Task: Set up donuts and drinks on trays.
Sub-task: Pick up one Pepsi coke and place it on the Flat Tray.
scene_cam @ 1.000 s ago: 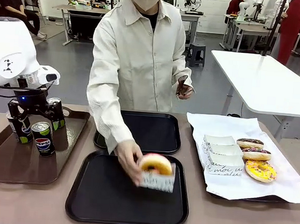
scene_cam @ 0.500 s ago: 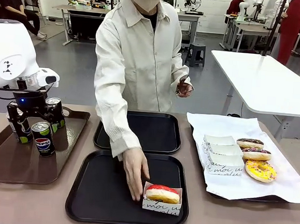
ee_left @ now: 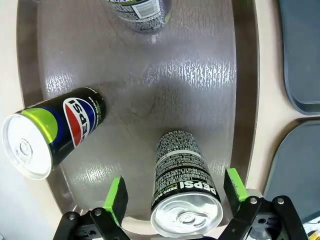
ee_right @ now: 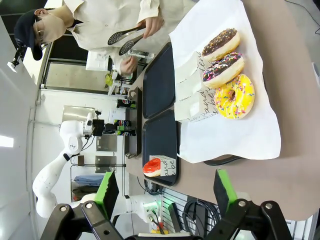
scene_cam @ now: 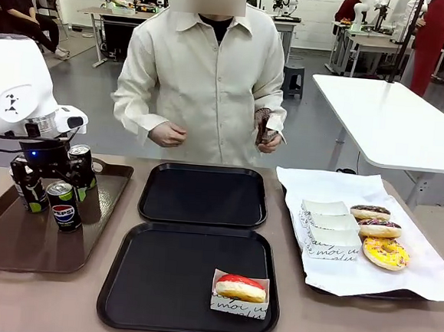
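A red-iced donut (scene_cam: 241, 288) in a white paper box sits at the near right corner of the near black tray (scene_cam: 159, 284); it also appears in the right wrist view as the boxed donut (ee_right: 159, 167). The far black tray (scene_cam: 204, 195) lies behind it. Three black Pepsi cans (scene_cam: 63, 206) stand on the brown tray (scene_cam: 1, 233). My left gripper (scene_cam: 48, 175) hangs over them, open. In its wrist view, the left gripper (ee_left: 175, 200) has its green pads (ee_left: 116, 197) either side of one can (ee_left: 186, 200), with gaps. My right gripper (ee_right: 166, 200) is open, nothing between its fingers.
A paper-lined tray (scene_cam: 428, 282) at the right holds white boxes (scene_cam: 329, 224), two chocolate donuts (scene_cam: 370, 213) and a yellow sprinkled donut (scene_cam: 385, 253). The person stands at the far side holding tongs (scene_cam: 269, 130). Two more cans (ee_left: 55, 132) stand near my left gripper.
The person set the boxed red donut down on the near black tray, let go and drew the hand back, standing upright. My left gripper has hardly moved.
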Robot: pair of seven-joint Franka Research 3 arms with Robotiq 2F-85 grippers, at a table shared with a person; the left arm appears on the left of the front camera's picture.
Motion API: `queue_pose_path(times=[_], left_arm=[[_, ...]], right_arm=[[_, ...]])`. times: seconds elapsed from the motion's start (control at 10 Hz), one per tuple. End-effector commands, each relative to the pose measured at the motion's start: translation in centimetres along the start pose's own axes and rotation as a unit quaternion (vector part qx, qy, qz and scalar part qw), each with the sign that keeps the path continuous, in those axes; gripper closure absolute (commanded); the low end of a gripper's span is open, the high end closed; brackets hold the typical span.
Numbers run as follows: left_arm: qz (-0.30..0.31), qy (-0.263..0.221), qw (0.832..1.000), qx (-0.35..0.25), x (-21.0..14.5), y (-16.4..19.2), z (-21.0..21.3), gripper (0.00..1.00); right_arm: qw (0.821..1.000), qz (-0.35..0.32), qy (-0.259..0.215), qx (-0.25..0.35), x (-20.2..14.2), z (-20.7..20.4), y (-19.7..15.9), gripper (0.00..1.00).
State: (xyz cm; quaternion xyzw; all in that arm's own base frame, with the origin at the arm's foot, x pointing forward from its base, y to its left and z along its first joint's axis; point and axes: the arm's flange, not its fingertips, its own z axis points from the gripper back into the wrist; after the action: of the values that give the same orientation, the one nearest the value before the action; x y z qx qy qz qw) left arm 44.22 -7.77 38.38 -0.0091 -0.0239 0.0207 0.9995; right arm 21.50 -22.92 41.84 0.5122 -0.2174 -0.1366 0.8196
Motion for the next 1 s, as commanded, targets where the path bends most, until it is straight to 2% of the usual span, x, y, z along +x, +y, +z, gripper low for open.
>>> queue_pose_path(times=[0.0,0.2,0.3,0.4,0.5,0.6,0.8,0.9], left_arm=[[0.019,-0.001,1.000,-0.003,-0.22,-0.47,-0.31,0.00],[0.020,0.007,1.000,0.001,-0.25,-0.61,-0.52,0.00],[0.019,-0.005,1.000,-0.005,-0.18,-0.55,-0.47,0.05],[0.013,-0.008,1.000,-0.011,-0.21,-0.51,-0.41,0.55],[0.012,-0.004,1.000,-0.010,-0.22,-0.47,-0.40,0.60],[0.012,0.002,1.000,-0.008,-0.23,-0.47,-0.39,1.00],[0.012,0.015,1.000,0.003,-0.28,-0.54,-0.50,1.00],[0.011,0.020,1.000,0.006,-0.25,-0.55,-0.60,0.77]], right_arm=[[1.000,0.005,0.000,0.010,-0.10,0.07,-0.15,0.00],[1.000,0.005,0.000,0.010,-0.10,0.07,-0.15,0.00],[1.000,0.005,0.000,0.010,-0.10,0.07,-0.15,0.00],[1.000,0.005,0.000,0.010,-0.10,0.07,-0.15,0.00],[1.000,0.005,0.000,0.010,-0.10,0.07,-0.15,0.00],[1.000,0.005,0.000,0.010,-0.10,0.07,-0.15,0.00],[1.000,0.005,0.000,0.010,-0.10,0.07,-0.15,0.00],[1.000,0.005,0.000,0.010,-0.10,0.07,-0.15,0.00]])
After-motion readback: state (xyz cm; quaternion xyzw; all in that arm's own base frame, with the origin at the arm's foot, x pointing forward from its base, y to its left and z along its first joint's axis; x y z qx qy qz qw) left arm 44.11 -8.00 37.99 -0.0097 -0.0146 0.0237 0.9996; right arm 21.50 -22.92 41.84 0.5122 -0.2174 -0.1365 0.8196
